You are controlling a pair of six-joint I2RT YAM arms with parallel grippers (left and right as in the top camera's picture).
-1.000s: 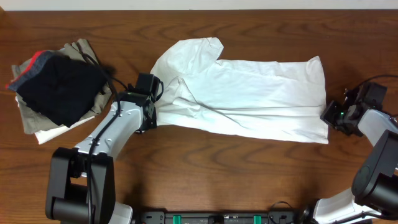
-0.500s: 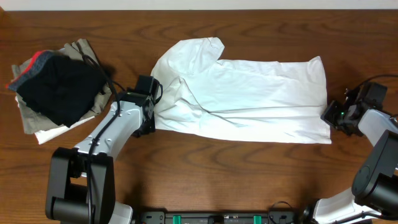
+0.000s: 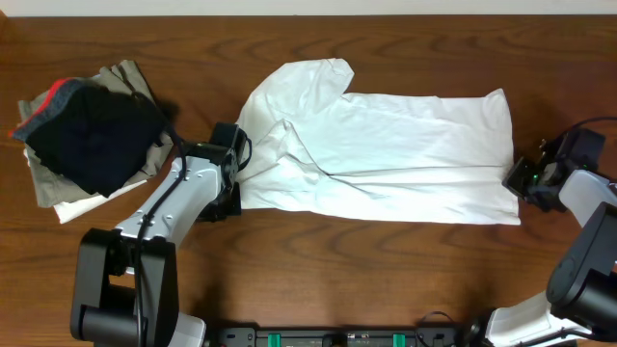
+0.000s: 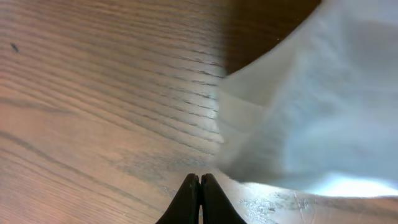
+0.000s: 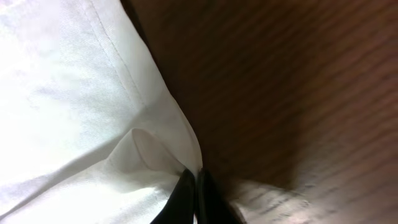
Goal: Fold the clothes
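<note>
A white garment [image 3: 386, 159] lies spread across the middle of the wooden table, one layer folded over, with wrinkles at its left end. My left gripper [image 3: 231, 173] sits at the garment's left edge. In the left wrist view its fingers [image 4: 200, 182] are shut with nothing visible between them, and the white cloth [image 4: 311, 106] lies just right of the tips. My right gripper [image 3: 518, 180] is at the garment's right edge. In the right wrist view its fingers [image 5: 196, 178] are shut on the hemmed edge of the white cloth [image 5: 81, 93].
A pile of other clothes [image 3: 87, 135], dark on top with red trim over olive and cream pieces, lies at the far left. Bare wooden table [image 3: 386, 270] runs along the front. Cables trail behind both arms.
The white garment has slid a little to the right, and my right gripper has moved right with its right edge. My left gripper has stayed at the left edge.
</note>
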